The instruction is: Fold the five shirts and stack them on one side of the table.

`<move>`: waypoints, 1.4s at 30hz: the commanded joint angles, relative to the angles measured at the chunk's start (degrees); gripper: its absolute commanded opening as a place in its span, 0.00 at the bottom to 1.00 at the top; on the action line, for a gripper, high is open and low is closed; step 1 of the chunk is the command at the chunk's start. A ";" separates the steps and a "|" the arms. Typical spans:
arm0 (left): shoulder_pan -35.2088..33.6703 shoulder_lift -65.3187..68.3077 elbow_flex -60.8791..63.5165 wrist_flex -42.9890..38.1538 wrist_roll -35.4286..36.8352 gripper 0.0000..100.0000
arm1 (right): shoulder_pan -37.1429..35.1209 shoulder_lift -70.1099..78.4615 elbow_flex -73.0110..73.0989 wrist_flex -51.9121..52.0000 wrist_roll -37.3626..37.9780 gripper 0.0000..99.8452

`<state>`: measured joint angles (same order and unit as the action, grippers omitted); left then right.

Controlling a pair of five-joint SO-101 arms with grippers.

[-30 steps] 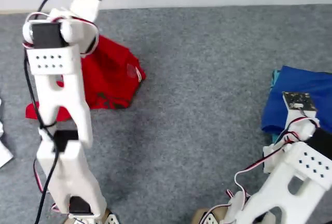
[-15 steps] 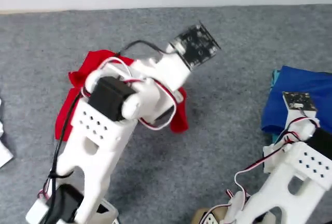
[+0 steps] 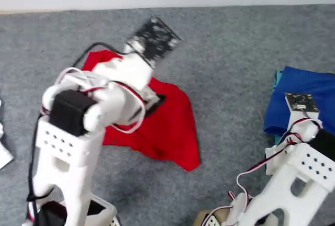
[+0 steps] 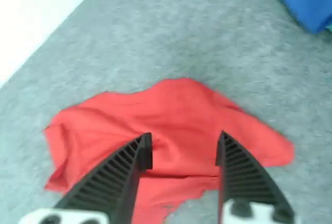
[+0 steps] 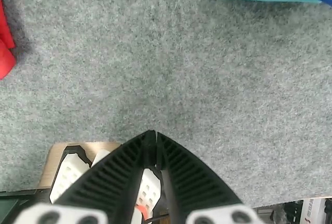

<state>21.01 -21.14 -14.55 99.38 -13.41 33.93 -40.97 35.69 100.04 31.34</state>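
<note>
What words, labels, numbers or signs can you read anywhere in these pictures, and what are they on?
No text can be read.
Left arm's circuit board: markings too small.
Right arm's circuit board: too small.
White item past the table edge: reddish print, cut off, blurred.
Red shirt: no print showing.

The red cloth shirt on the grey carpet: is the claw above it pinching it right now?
No, the left gripper has its black ridged fingers wide apart above the red cloth shirt, which lies spread out below.

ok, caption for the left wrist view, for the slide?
Left gripper open over the crumpled red shirt on the grey mat, blue shirt farther off.
</note>
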 commanded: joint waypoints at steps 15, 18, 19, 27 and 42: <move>-35.43 25.85 0.22 -2.73 -12.84 0.21 | -0.48 -1.54 -0.62 1.36 0.00 0.01; -36.31 30.86 0.22 -2.55 -18.29 0.21 | -0.48 -1.54 -0.62 1.36 0.00 0.01; -36.48 32.09 0.13 -2.90 -18.81 0.21 | -0.48 -1.54 -0.62 1.36 0.00 0.01; -34.02 37.36 0.04 -4.40 -19.08 0.25 | -0.48 -1.54 -0.62 1.36 0.00 0.01; -29.27 47.47 -0.04 -14.86 -19.08 0.25 | -0.22 -1.54 -0.62 1.36 0.00 0.01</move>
<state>-8.00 25.98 -14.11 86.29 -32.22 33.93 -40.97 35.69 100.04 31.34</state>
